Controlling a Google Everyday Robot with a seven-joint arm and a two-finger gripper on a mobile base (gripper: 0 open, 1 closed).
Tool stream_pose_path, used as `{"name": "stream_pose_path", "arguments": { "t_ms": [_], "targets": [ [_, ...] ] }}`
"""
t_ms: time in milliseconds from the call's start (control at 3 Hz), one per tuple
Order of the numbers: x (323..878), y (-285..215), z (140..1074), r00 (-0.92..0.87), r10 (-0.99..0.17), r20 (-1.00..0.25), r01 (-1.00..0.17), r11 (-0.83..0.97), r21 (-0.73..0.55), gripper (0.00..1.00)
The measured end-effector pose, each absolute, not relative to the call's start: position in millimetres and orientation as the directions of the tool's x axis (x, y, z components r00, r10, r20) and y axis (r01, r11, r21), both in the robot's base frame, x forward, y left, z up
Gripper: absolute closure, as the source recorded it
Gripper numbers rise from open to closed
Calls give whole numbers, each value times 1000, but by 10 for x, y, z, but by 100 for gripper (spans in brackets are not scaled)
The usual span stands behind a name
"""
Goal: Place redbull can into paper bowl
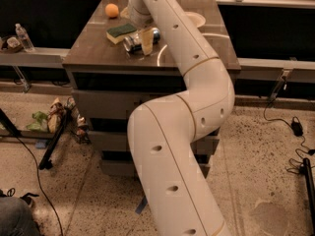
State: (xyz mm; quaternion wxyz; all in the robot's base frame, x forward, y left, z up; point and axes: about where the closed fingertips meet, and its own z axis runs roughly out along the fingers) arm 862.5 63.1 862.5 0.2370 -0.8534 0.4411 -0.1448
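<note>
step: we read this as the grasp stage, nothing lifted yet
hand (146, 39): low over the middle of the redbull can (131, 43); it has not clamped yet; we cannot tell if it is closing
can position: on its side on the bench (93, 50), just beside the sponge (121, 31), well apart from the paper bowl (199, 18)
next: we'd want a firm grip, a lift, then a carry over to the bowl
materials: can is a smooth slim metal cylinder and may roll; bowl is shallow light paper with a flared rim; sponge soft and flat; bench top dark and smooth
</note>
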Motion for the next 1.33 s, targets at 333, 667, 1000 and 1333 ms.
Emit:
{"name": "stream_pose_path", "arguments": {
  "t_ms": [333, 667, 1000, 1333],
  "targets": [
    [8608, 660, 8560, 589, -808, 27, -679, -513, -526, 38],
    [8490, 760, 8480, 657, -754, 10, -648, -571, -504, 69],
    [8392, 844, 8424, 710, -704, -4, -616, -618, -488, 91],
    [8437, 667, 8709, 677, -736, -13, -619, -560, -550, 100]
  ]
}}
